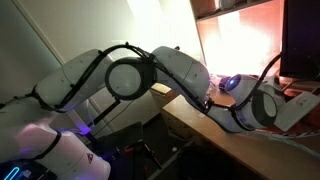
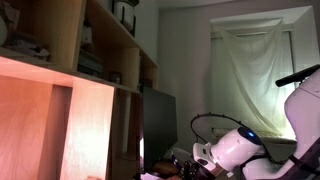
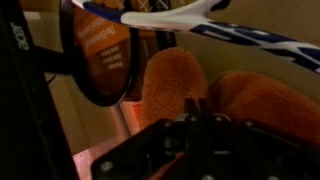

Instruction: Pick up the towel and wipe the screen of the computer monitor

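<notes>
The towel (image 3: 170, 75) is an orange-red cloth that fills the middle and right of the wrist view in two soft mounds. My gripper (image 3: 197, 102) is shut, its two dark fingers pressed together with their tips pinching the crease between the mounds. The computer monitor (image 2: 160, 125) shows as a dark flat screen beside the shelves, and in both exterior views, monitor (image 1: 300, 40), my arm reaches low over the desk towards it. The hand itself is too dim to read in the exterior views.
A bright pale-orange panel (image 1: 240, 40) glows behind the desk (image 1: 200, 125). Wooden shelves (image 2: 90, 60) rise beside the monitor. A black cable loop (image 3: 85, 60) and a white-blue tennis racket are near the towel. A curtained window (image 2: 260, 70) stands behind.
</notes>
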Tool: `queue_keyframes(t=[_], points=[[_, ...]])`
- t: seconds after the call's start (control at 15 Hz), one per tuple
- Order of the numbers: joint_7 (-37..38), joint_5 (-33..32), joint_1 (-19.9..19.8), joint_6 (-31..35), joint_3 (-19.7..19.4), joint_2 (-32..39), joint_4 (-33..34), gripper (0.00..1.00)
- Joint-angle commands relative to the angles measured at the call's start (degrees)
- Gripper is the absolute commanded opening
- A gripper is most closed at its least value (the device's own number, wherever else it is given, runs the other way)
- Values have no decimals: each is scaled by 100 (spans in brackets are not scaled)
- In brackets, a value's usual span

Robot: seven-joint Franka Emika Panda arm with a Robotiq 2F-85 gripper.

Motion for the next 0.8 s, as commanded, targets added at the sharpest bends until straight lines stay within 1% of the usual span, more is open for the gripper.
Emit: queue_keyframes(t=[0.0,0.07,0.13,0.2,0.27,0.33,0.4,0.47,0.53,0.6,0.67,0.73], points=[[346,177,654,1096,-907,-329,-815,5],[346,269,793,1374,-1052,-363,-993,5],[57,78,454,956,-522,-245,-354,5],[183,-94,463,954,-492,-292,-374,5],[177,-203,398,918,-303,-338,-328,5],[189,-433,256,916,14,-408,-297,5],[23,-644,39,908,469,-550,-372,5],[-13,-997,-249,905,992,-651,-381,5],[0,-1106,-412,899,1274,-704,-401,5],[-24,-1324,-684,891,1697,-773,-412,5],[-62,-1461,-911,889,1989,-810,-402,5],[-126,-1671,-1204,888,2387,-863,-435,5]])
